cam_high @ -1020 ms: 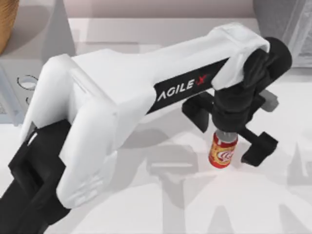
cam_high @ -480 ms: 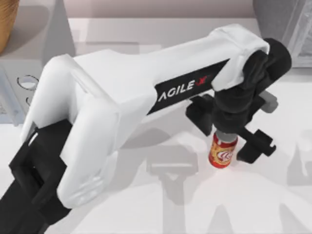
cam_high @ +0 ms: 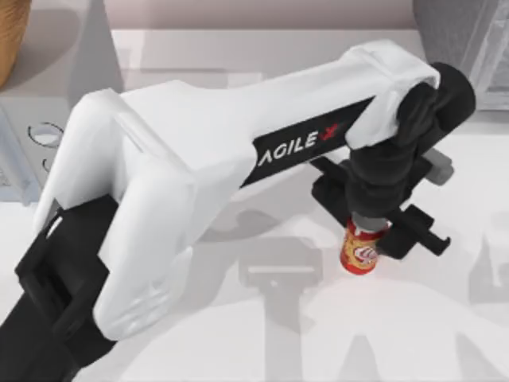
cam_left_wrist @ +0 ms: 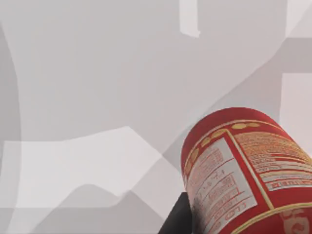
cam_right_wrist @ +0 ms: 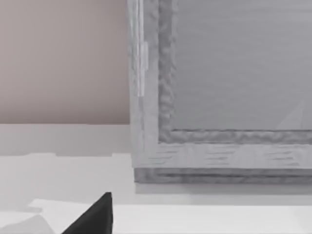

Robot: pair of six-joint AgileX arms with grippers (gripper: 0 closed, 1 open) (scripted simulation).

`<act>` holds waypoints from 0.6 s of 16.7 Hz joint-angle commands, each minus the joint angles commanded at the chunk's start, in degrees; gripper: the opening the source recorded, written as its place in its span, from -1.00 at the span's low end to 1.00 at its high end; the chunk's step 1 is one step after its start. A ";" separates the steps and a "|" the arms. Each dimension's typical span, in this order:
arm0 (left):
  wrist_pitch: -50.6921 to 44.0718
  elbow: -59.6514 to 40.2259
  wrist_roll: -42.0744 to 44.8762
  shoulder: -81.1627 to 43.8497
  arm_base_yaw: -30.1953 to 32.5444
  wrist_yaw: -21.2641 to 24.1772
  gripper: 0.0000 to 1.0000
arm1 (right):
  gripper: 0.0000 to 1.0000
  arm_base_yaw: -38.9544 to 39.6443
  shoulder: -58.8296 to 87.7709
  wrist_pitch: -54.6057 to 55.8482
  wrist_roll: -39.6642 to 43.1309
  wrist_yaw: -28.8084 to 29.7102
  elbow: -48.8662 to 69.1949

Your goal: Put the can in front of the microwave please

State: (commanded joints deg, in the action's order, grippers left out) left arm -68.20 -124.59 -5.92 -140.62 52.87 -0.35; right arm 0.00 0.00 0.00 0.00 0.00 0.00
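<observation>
The red can point(cam_high: 362, 255) with gold bands stands upright on the white table, right of the middle. My left arm reaches across from the lower left, and its gripper point(cam_high: 367, 229) comes down over the can's top, black fingers point(cam_high: 409, 235) pressed against its two sides. In the left wrist view the can point(cam_left_wrist: 243, 170) sits very close, with a dark finger point(cam_left_wrist: 179, 220) against it. The light grey microwave point(cam_high: 48, 87) stands at the far left, one round dial point(cam_high: 44, 134) showing beside the arm. A dark part of my right gripper point(cam_right_wrist: 96, 215) shows low in the right wrist view.
A darker speckled grey box point(cam_high: 461, 32) stands at the back right, close before the right wrist camera point(cam_right_wrist: 219, 97). A brown woven object point(cam_high: 11, 36) sits at the top left corner. Bare table point(cam_high: 262, 334) lies in front of the can.
The left gripper's fingers have drawn together from wide open until they meet the can's sides. The can has stayed in place.
</observation>
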 joint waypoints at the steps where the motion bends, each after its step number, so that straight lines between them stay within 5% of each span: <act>1: 0.00 0.00 0.00 0.00 0.00 0.00 -1.00 | 1.00 0.00 0.00 0.00 0.00 0.00 0.00; 10: -0.23 -0.24 0.08 0.02 0.02 0.04 -1.00 | 1.00 0.00 0.00 0.00 0.00 0.00 0.00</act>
State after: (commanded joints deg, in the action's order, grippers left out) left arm -68.43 -124.83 -5.84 -140.60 52.89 -0.31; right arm 0.00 0.00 0.00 0.00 0.00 0.00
